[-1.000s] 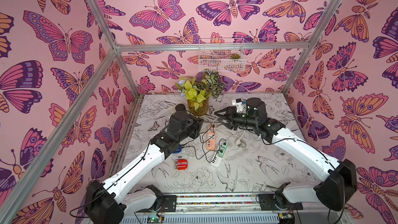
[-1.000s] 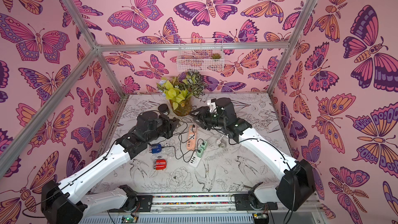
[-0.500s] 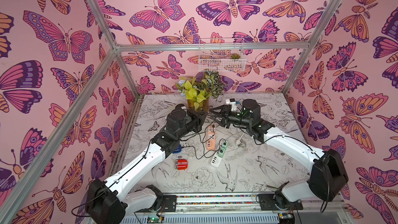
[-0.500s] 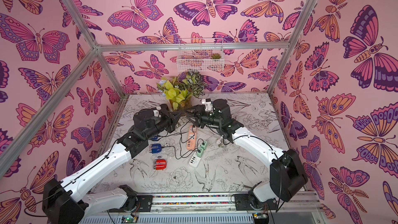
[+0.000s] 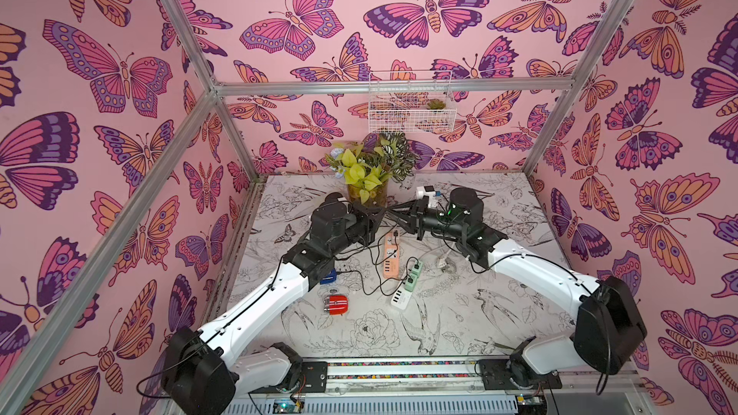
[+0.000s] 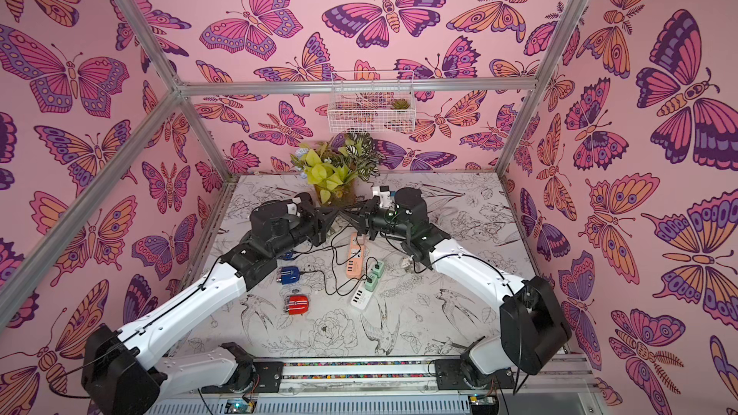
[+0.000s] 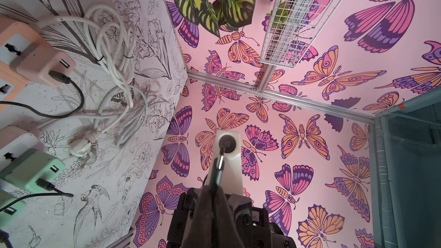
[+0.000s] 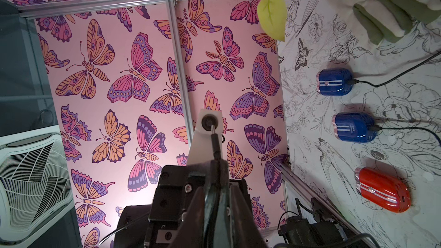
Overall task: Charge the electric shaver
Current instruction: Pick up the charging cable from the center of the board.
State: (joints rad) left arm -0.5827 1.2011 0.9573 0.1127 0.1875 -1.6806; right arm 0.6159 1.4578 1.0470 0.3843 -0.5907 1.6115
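Jaws on my right gripper [image 8: 216, 163] are what's been moving. A second ago they were standing clearly apart with the arm hanging off on its own side. Now they're closing in on the black charging plug [image 8: 215, 143], and in the right wrist view they're looking still a bit open around it, with the metal tip poking out clear of them. My left gripper [image 7: 214, 184] is sitting nose to nose with it, fully closed and pinching that same plug from the opposite side. So right now I'm holding it with just the left. Both arms have swung up and inward, and they're meeting in mid-air just in front of the plant pot [image 5: 367, 195].

I'm reading this as a handover or re-grip to get the plug lined up for the port, so the actual plugging isn't started yet.

Working outward, the red shaver [image 8: 383, 190] is lying flat on the table. It's well below the grippers and back toward my base, on my left arm's side, with no cable in it. The blue shaver [image 8: 334, 82] and second blue shaver [image 8: 353, 127], lying closer in, are both already wearing cables. Black cable is draping around the orange power strip [image 5: 390, 253] under the grippers, but I can't trace which one is mine. I'm guessing the slack could tug the plug crooked once the left side lets go.
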